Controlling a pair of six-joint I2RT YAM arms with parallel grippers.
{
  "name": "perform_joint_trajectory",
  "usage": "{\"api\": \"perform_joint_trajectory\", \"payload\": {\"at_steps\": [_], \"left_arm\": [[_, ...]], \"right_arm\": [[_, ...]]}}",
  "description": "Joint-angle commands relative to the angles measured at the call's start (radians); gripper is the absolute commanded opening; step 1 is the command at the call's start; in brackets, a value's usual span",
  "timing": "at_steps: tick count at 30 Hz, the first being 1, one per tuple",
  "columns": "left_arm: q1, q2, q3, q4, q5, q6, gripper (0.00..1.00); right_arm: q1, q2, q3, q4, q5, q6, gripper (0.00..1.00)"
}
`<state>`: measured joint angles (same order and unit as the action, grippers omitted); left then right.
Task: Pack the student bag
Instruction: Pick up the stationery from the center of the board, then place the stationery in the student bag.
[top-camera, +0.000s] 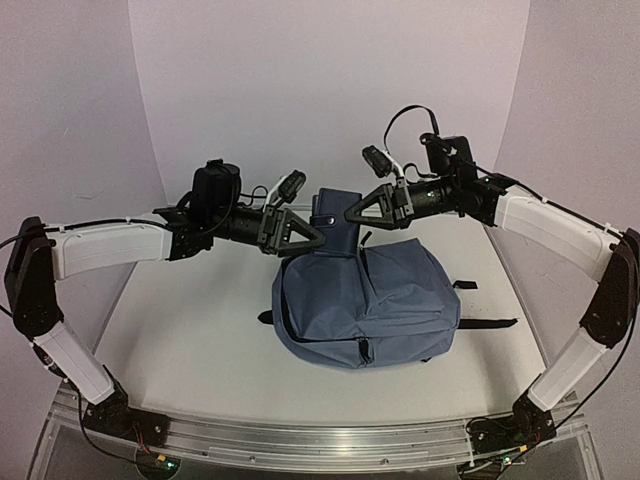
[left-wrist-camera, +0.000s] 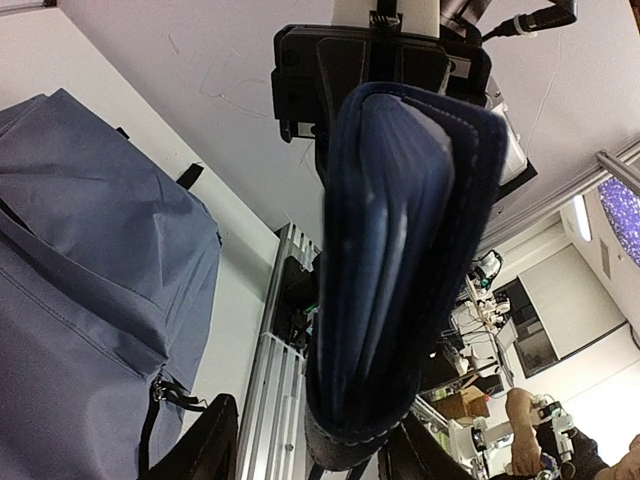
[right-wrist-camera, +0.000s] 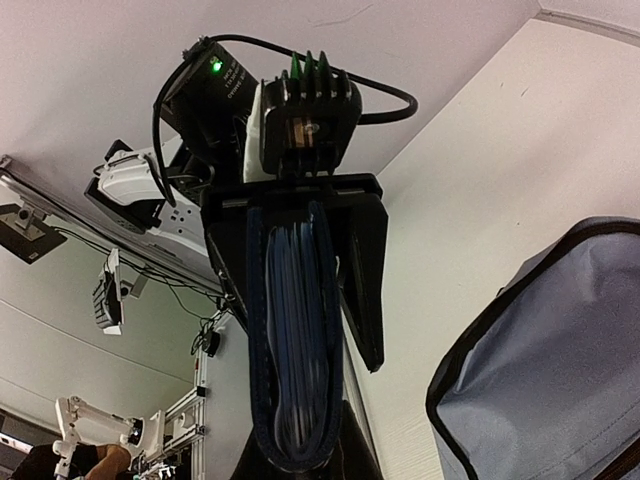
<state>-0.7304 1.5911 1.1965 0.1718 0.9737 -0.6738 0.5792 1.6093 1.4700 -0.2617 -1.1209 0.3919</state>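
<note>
The student bag (top-camera: 375, 300) lies flat mid-table, slate-blue with black zips; it also shows in the left wrist view (left-wrist-camera: 90, 280) and the right wrist view (right-wrist-camera: 560, 360). A dark navy book (top-camera: 335, 228) hangs upright in the air just above the bag's far edge. My right gripper (top-camera: 350, 215) is shut on the book's right side; in its own view (right-wrist-camera: 300, 462) the book (right-wrist-camera: 295, 330) sits between its jaws. My left gripper (top-camera: 312, 234) is open, its jaws astride the book (left-wrist-camera: 400, 250) from the left, and one finger (left-wrist-camera: 205, 450) stands apart from it.
The bag's black straps (top-camera: 490, 322) trail to the right on the white table (top-camera: 190, 330). White walls close in at the back and sides. An aluminium rail (top-camera: 320, 435) with the arm bases runs along the near edge.
</note>
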Motion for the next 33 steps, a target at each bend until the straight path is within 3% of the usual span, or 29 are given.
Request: {"api": "perform_joint_trajectory", "payload": {"at_steps": [1, 6, 9, 10, 11, 12, 14, 15, 17, 21, 26, 33], "left_arm": [[0.003, -0.025, -0.02, 0.128, 0.034, -0.028, 0.44], [0.003, -0.03, -0.027, 0.153, 0.012, -0.047, 0.35], [0.003, -0.023, -0.036, 0.186, 0.004, -0.07, 0.17], [0.004, -0.021, -0.041, 0.194, -0.003, -0.075, 0.11], [0.003, -0.02, -0.047, 0.202, -0.013, -0.081, 0.06], [0.003, -0.019, -0.054, 0.203, -0.026, -0.088, 0.02], [0.005, -0.018, -0.064, 0.186, -0.06, -0.092, 0.0], [0.005, -0.018, -0.069, 0.175, -0.074, -0.092, 0.0], [0.005, -0.019, -0.08, 0.157, -0.102, -0.097, 0.0], [0.005, -0.029, -0.11, 0.167, -0.129, -0.114, 0.0], [0.005, -0.032, -0.126, 0.17, -0.142, -0.12, 0.0], [0.006, -0.024, -0.131, 0.169, -0.155, -0.125, 0.0]], "right_arm": [[0.011, -0.013, 0.002, 0.05, -0.046, 0.002, 0.0], [0.02, -0.002, -0.009, 0.048, -0.036, 0.003, 0.0], [0.028, 0.002, -0.018, 0.047, -0.015, 0.008, 0.04], [0.028, 0.003, -0.022, 0.046, -0.003, 0.01, 0.13], [0.027, 0.003, -0.022, 0.042, 0.023, 0.01, 0.34], [0.023, 0.001, -0.022, 0.033, 0.055, 0.002, 0.5], [0.002, -0.009, -0.02, -0.012, 0.159, -0.025, 0.69], [-0.009, -0.013, -0.015, -0.057, 0.238, -0.057, 0.74], [-0.018, -0.02, 0.0, -0.143, 0.41, -0.141, 0.74], [-0.019, -0.022, -0.008, -0.249, 0.808, -0.276, 0.61], [0.001, 0.012, -0.028, -0.32, 0.997, -0.328, 0.6], [0.125, 0.091, -0.026, -0.391, 1.179, -0.399, 0.57]]}}
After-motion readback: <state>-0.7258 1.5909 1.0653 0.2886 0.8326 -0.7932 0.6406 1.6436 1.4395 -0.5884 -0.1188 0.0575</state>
